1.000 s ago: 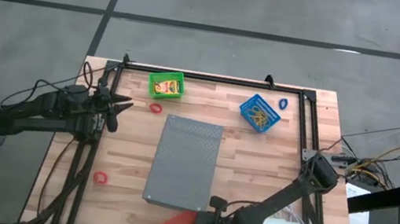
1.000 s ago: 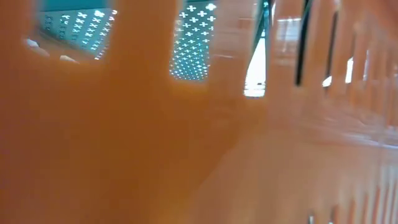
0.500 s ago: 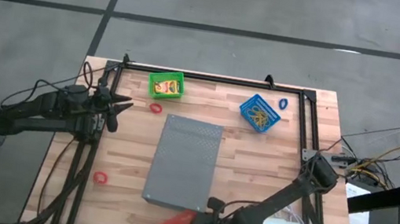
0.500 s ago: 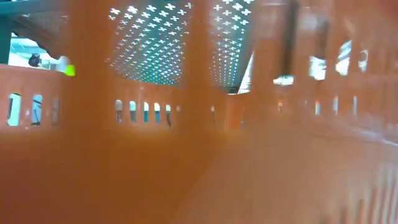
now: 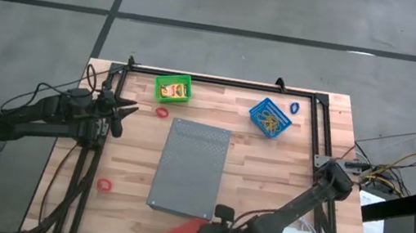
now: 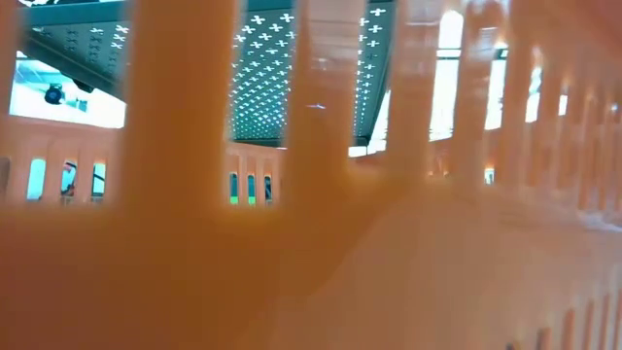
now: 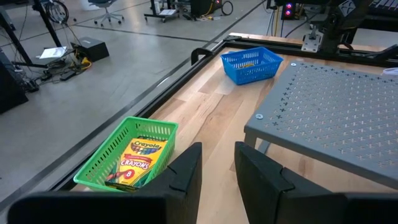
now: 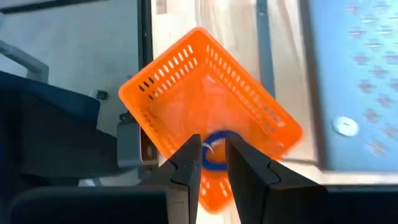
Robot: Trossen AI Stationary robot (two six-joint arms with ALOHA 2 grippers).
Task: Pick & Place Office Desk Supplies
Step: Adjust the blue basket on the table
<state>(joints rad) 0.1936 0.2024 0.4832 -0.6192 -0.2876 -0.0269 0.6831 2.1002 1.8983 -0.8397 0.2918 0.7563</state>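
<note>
Your right gripper (image 8: 208, 163) hovers over the orange basket (image 8: 205, 112) at the bottom centre of the high view; its fingers stand a narrow gap apart, with a blue ring (image 8: 214, 155) showing between the tips. They do not pinch it. The basket sits cornerwise, like a diamond. Your left gripper (image 7: 217, 168) waits at centre left, slightly parted, holding nothing. The crayon box (image 7: 135, 160) lies flat in the green basket (image 7: 99, 165), long axis along the basket's length.
</note>
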